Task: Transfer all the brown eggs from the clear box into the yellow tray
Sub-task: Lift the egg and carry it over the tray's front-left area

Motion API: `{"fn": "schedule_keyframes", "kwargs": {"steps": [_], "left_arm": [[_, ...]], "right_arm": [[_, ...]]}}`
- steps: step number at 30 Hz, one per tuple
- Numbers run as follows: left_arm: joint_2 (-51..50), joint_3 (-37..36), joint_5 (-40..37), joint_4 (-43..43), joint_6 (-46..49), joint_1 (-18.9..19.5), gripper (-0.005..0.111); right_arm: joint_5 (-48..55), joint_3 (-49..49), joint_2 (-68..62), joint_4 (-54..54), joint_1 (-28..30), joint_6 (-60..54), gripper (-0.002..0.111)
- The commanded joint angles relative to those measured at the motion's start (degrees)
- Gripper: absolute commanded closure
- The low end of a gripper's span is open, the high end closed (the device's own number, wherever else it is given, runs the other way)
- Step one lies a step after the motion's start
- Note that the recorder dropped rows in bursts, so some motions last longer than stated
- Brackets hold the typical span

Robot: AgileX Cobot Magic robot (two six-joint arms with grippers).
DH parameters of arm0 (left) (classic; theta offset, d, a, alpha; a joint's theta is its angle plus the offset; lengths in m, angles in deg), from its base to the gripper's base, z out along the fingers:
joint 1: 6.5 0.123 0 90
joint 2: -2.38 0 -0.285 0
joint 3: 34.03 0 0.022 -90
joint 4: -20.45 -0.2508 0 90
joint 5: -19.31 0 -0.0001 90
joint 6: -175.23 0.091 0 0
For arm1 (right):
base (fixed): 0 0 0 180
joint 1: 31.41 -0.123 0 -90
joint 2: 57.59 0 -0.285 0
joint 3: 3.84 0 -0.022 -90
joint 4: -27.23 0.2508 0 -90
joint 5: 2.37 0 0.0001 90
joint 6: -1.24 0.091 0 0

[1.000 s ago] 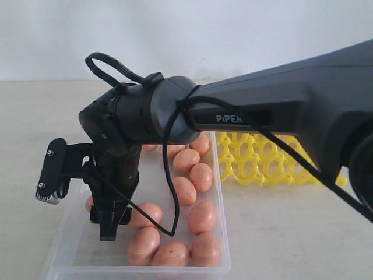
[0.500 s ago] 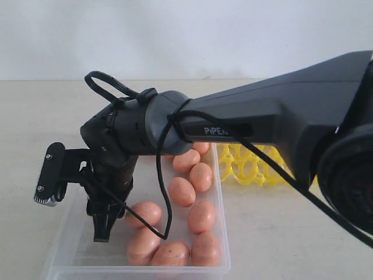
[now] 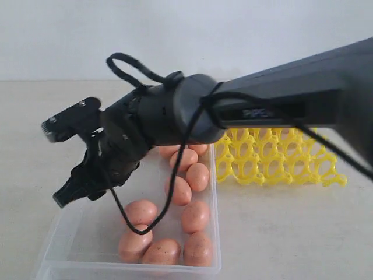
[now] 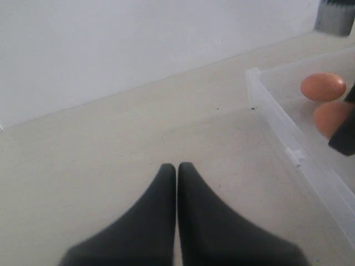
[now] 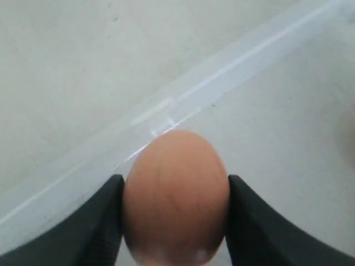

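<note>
Several brown eggs (image 3: 182, 189) lie along the right and near parts of the clear box (image 3: 216, 233). Behind it to the right stands the yellow tray (image 3: 274, 157), its visible cups empty. My right gripper (image 3: 65, 196) reaches across and hangs tilted above the box's left side. The right wrist view shows this gripper (image 5: 175, 178) shut on one brown egg (image 5: 175, 194), above the box rim (image 5: 166, 105). My left gripper (image 4: 177, 166) is shut and empty over the bare table, beside the box wall (image 4: 288, 145); one egg (image 4: 323, 87) shows inside.
The right arm's dark body and looping black cable (image 3: 175, 175) cover the far part of the box. A white wall (image 3: 186, 35) closes the back. Beige tabletop (image 3: 280, 233) surrounds box and tray.
My right gripper pointed straight down into the box's left side. It has since risen and swung up to the left, carrying an egg. The forearm has shifted to the right.
</note>
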Motion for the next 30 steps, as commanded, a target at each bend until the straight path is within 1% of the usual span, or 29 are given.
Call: {"fn": "schedule_keyframes", "kwargs": {"steps": [1, 3, 5, 6, 7, 8, 10, 12, 13, 15, 17, 18, 19, 20, 21, 22, 23, 24, 25, 26, 27, 30], "left_arm": [[0.0, -0.2, 0.1, -0.1, 0.0, -0.1, 0.105], [0.0, -0.2, 0.1, -0.1, 0.0, -0.1, 0.105], [0.0, -0.2, 0.1, -0.1, 0.0, -0.1, 0.105], [0.0, -0.2, 0.1, -0.1, 0.0, -0.1, 0.105], [0.0, -0.2, 0.1, -0.1, 0.0, -0.1, 0.105], [0.0, -0.2, 0.1, -0.1, 0.0, -0.1, 0.105], [0.0, -0.2, 0.1, -0.1, 0.0, -0.1, 0.105], [0.0, -0.2, 0.1, -0.1, 0.0, -0.1, 0.105], [0.0, -0.2, 0.1, -0.1, 0.0, -0.1, 0.105], [0.0, -0.2, 0.1, -0.1, 0.0, -0.1, 0.105], [0.0, -0.2, 0.1, -0.1, 0.0, -0.1, 0.105], [0.0, -0.2, 0.1, -0.1, 0.0, -0.1, 0.105], [0.0, -0.2, 0.1, -0.1, 0.0, -0.1, 0.105], [0.0, -0.2, 0.1, -0.1, 0.0, -0.1, 0.105], [0.0, -0.2, 0.1, -0.1, 0.0, -0.1, 0.105], [0.0, -0.2, 0.1, -0.1, 0.0, -0.1, 0.105], [0.0, -0.2, 0.1, -0.1, 0.0, -0.1, 0.105], [0.0, -0.2, 0.1, -0.1, 0.0, -0.1, 0.105], [0.0, -0.2, 0.1, -0.1, 0.0, -0.1, 0.105], [0.0, -0.2, 0.1, -0.1, 0.0, -0.1, 0.105], [0.0, -0.2, 0.1, -0.1, 0.0, -0.1, 0.105], [0.0, -0.2, 0.1, -0.1, 0.0, -0.1, 0.105]], "right_arm": [[-21.9, -15.3, 10.1, 0.0, 2.6, 8.4, 0.107], [-41.1, -23.5, 15.7, -0.5, 3.6, 5.0, 0.107], [-57.8, -29.2, 19.7, -0.5, 4.7, 0.2, 0.107], [-65.1, -31.3, 21.4, -0.5, 5.4, -1.2, 0.107], [-69.9, -32.7, 22.6, -0.1, 6.2, -2.2, 0.107], [-71.9, -33.3, 23.5, 0.9, 6.8, -3.0, 0.107], [-71.7, -34.0, 24.8, 6.2, 9.0, -7.0, 0.107], [-71.4, -34.3, 25.1, 17.4, 11.7, -10.9, 0.107], [-71.4, -34.3, 25.1, 23.4, 13.8, -12.3, 0.107], [-70.8, -34.3, 24.7, 30.7, 19.3, -12.5, 0.107], [-68.3, -34.3, 24.6, 31.8, 25.3, -8.3, 0.107], [-66.2, -34.3, 24.6, 29.0, 29.2, -3.5, 0.107], [-64.3, -34.3, 24.6, 22.4, 33.2, 3.3, 0.109], [-63.2, -34.3, 24.6, 10.6, 36.6, 10.1, 0.109], [-64.1, -34.3, 24.6, -5.0, 41.8, 22.9, 0.109], [-67.8, -33.8, 24.3, -21.5, 45.3, 32.4, 0.109], [-72.7, -33.2, 24.0, -33.7, 49.7, 44.1, 0.109], [-81.7, -31.7, 23.0, -48.6, 53.6, 53.3, 0.109], [-87.7, -30.5, 22.2, -56.2, 56.7, 59.3, 0.109], [-92.9, -29.3, 21.4, -62.3, 58.5, 61.9, 0.109], [-94.1, -28.1, 20.3, -69.1, 60.2, 63.9, 0.109], [-94.1, -27.9, 18.8, -79.5, 60.6, 66.8, 0.109]]}}
